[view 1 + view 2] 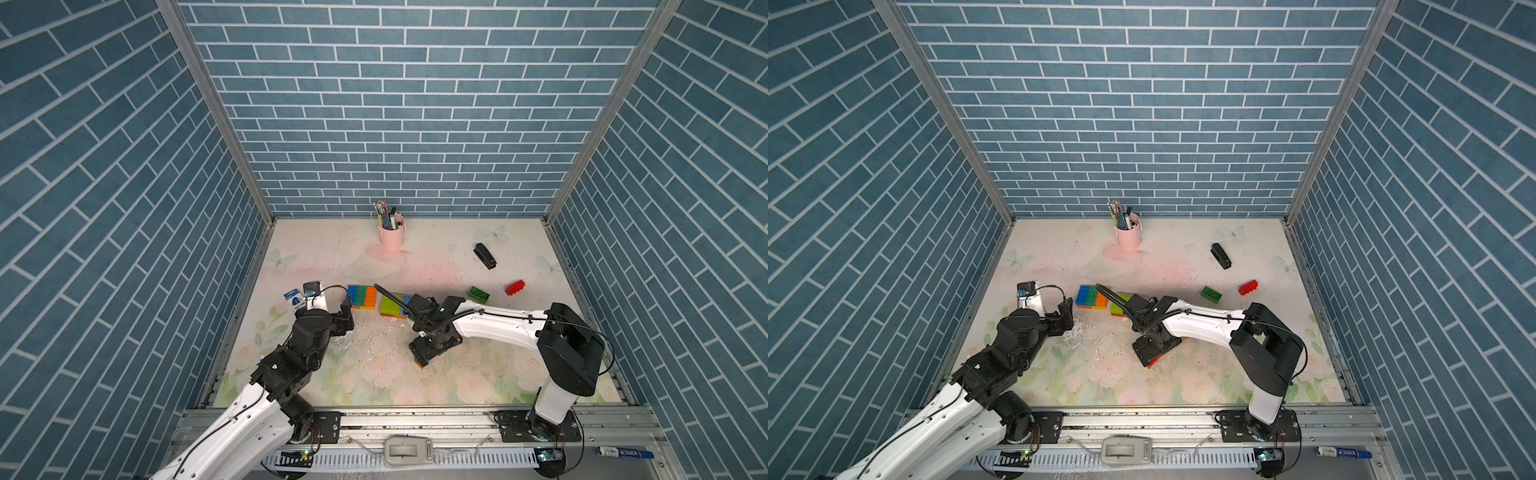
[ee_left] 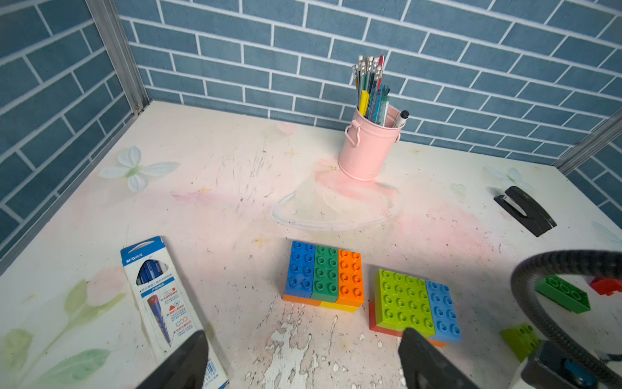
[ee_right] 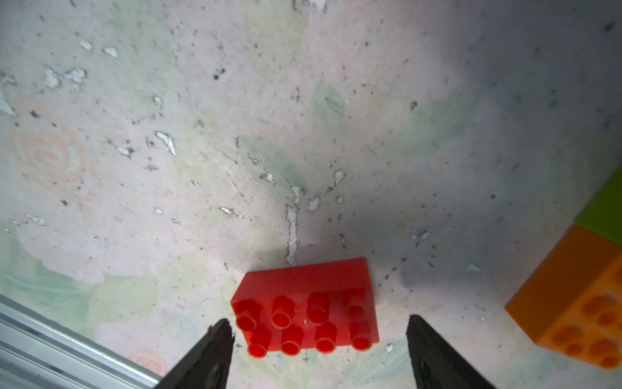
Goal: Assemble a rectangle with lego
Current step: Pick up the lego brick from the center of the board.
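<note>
Right gripper (image 3: 318, 321): jaws spread, straddling red brick (image 3: 304, 286) on table (image 3: 202, 134). Left gripper (image 2: 303, 333): jaws spread, empty. Farther: blue-green-orange slab (image 2: 324, 272), beside lime-blue slab (image 2: 407, 299). Farther right: loose green brick (image 1: 478, 295), second red brick (image 1: 515, 286).

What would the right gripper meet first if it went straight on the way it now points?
Probably the red brick, lying on the table straight ahead of the open right gripper; how near is unclear.
</note>
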Action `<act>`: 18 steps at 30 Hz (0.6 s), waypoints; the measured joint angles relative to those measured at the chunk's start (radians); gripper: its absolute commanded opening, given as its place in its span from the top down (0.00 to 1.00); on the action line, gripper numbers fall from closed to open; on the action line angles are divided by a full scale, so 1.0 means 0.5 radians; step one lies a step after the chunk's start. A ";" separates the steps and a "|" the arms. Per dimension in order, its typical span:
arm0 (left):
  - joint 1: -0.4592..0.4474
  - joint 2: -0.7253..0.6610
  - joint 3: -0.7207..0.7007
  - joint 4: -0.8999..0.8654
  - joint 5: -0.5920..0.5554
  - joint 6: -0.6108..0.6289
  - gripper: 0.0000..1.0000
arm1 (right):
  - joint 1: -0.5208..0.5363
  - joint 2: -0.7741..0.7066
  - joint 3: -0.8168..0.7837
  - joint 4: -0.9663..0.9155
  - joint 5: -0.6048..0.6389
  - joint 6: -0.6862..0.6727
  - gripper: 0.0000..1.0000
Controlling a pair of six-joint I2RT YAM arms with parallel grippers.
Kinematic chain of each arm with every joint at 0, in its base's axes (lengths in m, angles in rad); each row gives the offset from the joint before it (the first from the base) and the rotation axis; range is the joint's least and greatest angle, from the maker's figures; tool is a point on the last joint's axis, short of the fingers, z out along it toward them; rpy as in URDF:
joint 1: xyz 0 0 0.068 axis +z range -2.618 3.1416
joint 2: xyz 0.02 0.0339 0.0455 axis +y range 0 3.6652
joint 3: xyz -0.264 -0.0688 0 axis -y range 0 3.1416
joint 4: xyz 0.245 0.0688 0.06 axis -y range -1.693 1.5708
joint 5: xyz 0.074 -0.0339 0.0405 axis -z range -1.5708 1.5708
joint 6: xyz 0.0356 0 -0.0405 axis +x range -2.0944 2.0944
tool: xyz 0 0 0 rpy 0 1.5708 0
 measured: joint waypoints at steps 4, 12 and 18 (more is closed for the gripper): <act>0.006 0.006 0.000 -0.020 0.021 -0.029 0.10 | 0.020 0.050 0.021 -0.012 0.021 -0.001 0.18; 0.017 0.006 0.000 -0.026 0.039 -0.032 0.10 | 0.065 0.101 0.058 -0.041 0.095 -0.028 0.29; 0.022 0.006 0.000 -0.026 0.067 -0.039 0.11 | 0.070 0.101 0.072 -0.056 0.152 -0.041 0.39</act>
